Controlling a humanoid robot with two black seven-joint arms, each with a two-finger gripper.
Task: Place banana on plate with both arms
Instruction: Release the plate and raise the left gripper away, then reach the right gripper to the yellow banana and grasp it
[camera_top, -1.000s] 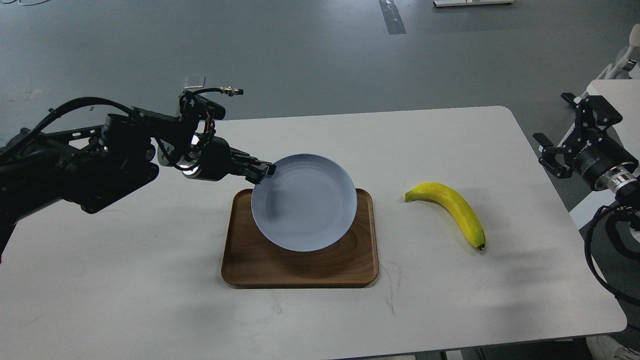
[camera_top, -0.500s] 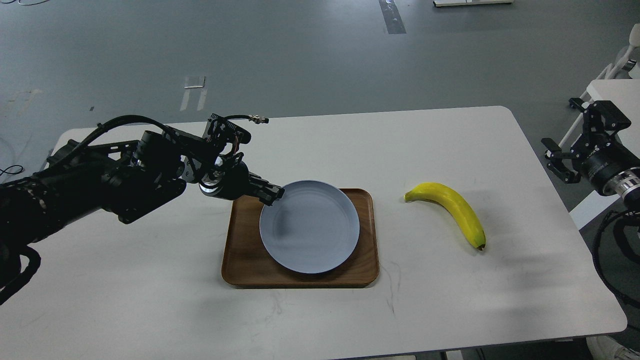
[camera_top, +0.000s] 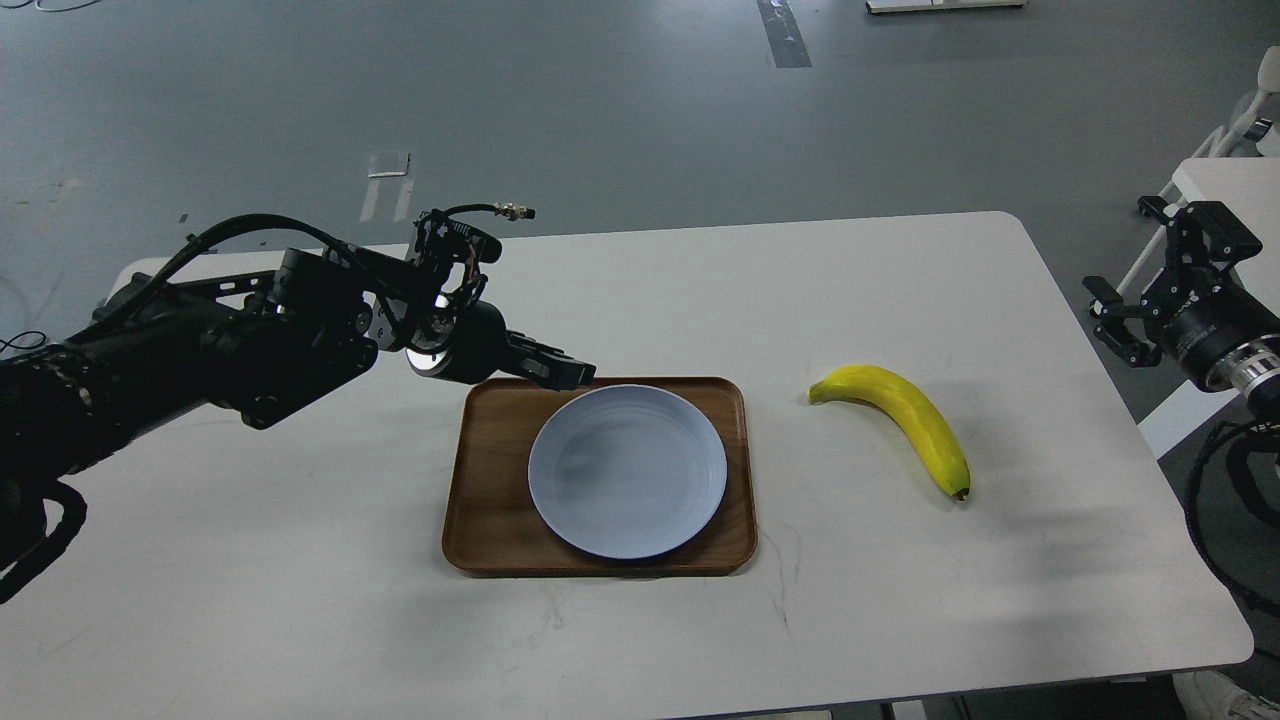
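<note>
**Plate lying on tray, banana waiting near right edge**

Reaching in from the left edge of the white desk (camera_top: 300, 560): left arm (camera_top: 200, 340), black and cable-draped, stretching toward the desk's middle. Hovering just past the far-left rim of the plate: left gripper (camera_top: 565, 372), fingers dark and seen from the side, cannot tell whether released or clenched; appearing apart from the rim, holding nothing visible.

Lying flat at the middle of the desk, nearer the front edge than the back: brown wooden tray (camera_top: 490, 500), rounded corners, carrying the pale blue-grey plate (camera_top: 627, 470), which is sitting toward the tray's right side and nearly touching its far and near lips.

Resting directly on the desk to the right of the tray, well apart from the plate: yellow banana (camera_top: 905, 415), curving from its stem end nearest the tray to its dark tip pointing toward the front-right corner.

Hanging beyond the right edge of the desk, off its surface: right gripper (camera_top: 1150, 275), fingers spread wide, gripping nothing, well apart from the banana.
</note>
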